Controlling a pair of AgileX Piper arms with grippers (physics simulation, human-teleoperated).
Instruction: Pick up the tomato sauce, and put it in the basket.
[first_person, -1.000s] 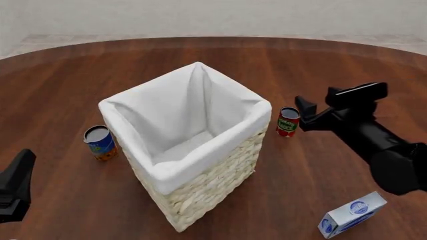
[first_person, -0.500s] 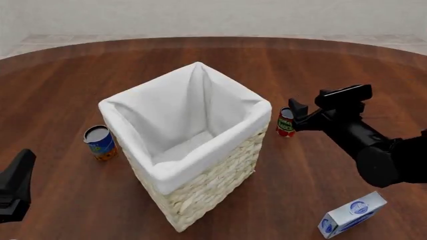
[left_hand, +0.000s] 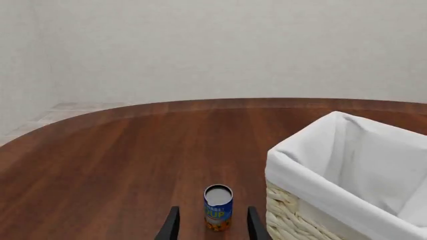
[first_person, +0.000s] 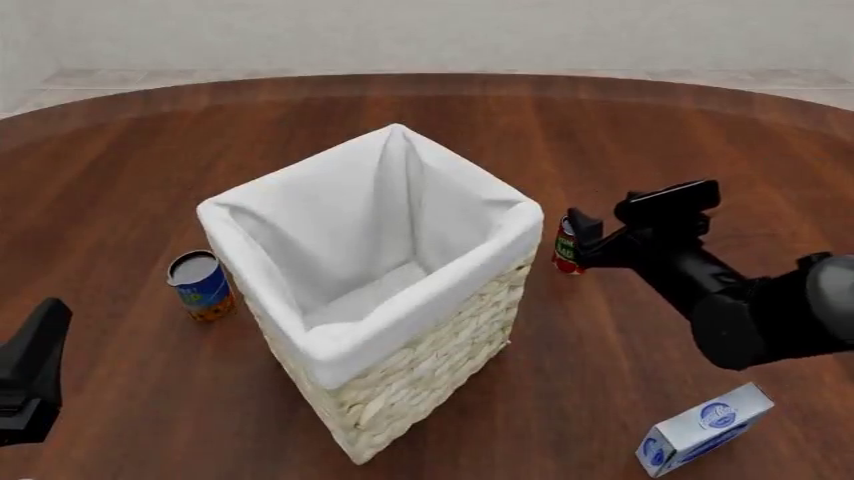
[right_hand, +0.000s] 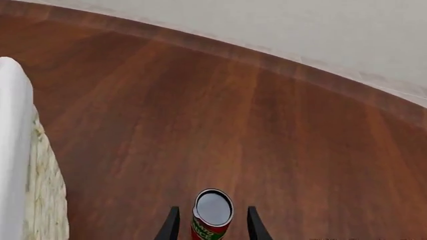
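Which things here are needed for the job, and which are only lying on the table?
Needed: tomato sauce, between the open right gripper fingers; basket.
Lying about: blue-and-orange can; blue-and-white carton.

From my station I saw a blue-and-orange can (first_person: 200, 285) standing upright on the brown wooden table (first_person: 160, 160); a small blue-and-white carton (first_person: 705, 429) (possibly milk, print too small) lay at the near right.
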